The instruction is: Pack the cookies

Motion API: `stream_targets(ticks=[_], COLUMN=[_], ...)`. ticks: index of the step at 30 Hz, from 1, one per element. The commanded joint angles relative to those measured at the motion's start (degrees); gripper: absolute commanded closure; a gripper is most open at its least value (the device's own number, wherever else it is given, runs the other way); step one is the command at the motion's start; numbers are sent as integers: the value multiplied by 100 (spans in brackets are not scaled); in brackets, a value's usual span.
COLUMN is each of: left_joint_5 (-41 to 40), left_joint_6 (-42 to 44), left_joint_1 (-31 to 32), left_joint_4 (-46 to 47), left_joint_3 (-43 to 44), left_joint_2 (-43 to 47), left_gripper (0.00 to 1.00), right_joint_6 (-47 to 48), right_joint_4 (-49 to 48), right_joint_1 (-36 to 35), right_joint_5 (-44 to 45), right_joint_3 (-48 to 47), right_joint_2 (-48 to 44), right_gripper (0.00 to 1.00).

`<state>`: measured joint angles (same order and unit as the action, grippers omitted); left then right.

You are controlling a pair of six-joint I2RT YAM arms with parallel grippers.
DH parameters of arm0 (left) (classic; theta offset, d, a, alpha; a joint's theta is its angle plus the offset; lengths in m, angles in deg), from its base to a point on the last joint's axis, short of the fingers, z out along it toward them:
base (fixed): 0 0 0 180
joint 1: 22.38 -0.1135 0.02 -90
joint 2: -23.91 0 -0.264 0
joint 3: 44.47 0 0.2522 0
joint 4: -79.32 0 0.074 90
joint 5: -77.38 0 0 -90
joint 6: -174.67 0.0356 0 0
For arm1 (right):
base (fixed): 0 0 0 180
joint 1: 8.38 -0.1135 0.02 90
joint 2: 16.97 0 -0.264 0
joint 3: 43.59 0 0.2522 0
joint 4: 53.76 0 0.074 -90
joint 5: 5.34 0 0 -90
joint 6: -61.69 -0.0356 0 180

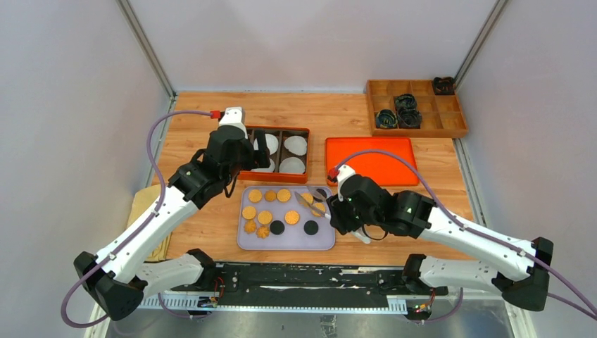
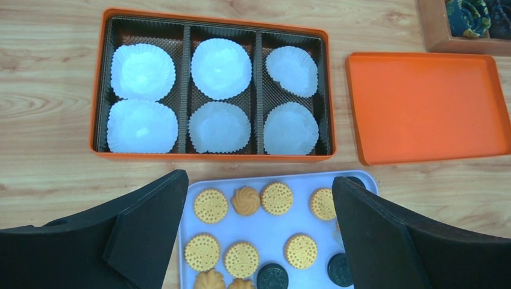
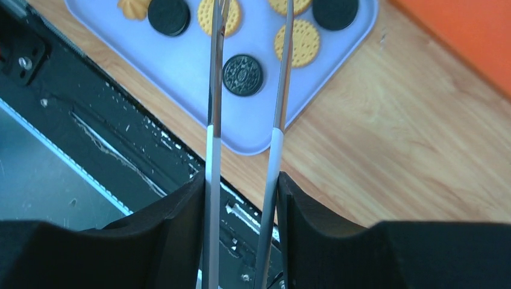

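Tweezers [image 3: 212,150] clamped in right gripper [image 3: 241,180] hover over cookies [image 3: 243,75]; left gripper [image 2: 259,180] wide, empty. Pick step: next needs pinching one.

Grained matt wooden table [image 2: 48,90]. On the smooth lilac plastic tray [image 2: 271,232], embossed matt cookies [image 2: 210,206]; beyond it crimped white paper cups [image 2: 221,68]; above it shiny metal tweezers [image 3: 279,90].

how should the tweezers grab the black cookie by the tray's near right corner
Pinch the black cookie across its rim, straight down from above. It lies flat on the tray, so only the edge offers a hold, and bare tray on both sides leaves room for the tweezers.
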<state>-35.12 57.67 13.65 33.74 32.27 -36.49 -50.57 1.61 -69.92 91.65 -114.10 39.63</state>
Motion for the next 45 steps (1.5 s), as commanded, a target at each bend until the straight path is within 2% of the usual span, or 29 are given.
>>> stream_targets(ticks=[1, 10, 17, 29, 45], left_joint_5=[89, -52, -199, -255, -249], left_joint_6=[-25, 93, 152, 169, 176], left_joint_1=[-8, -6, -8, -8, -7], left_joint_4=[64, 111, 30, 7, 8], left_joint_3=[-125, -328, -387, -418, -487], left_joint_2=[70, 377, 492, 447, 448], left_gripper=[4, 2, 1, 1, 1], right_joint_6=[-377, -253, -71, 8, 62], right_joint_4=[-95, -594, -733, -838, -912], right_joint_1=[-366, -561, -565, -560, -542], right_joint_5=[-25, -48, 221, 484, 690], right_joint_3=[234, 53, -190, -651, -900], right_joint_2=[190, 1238, 1711, 1985, 2822], right_gripper=[53, 53, 52, 51, 51])
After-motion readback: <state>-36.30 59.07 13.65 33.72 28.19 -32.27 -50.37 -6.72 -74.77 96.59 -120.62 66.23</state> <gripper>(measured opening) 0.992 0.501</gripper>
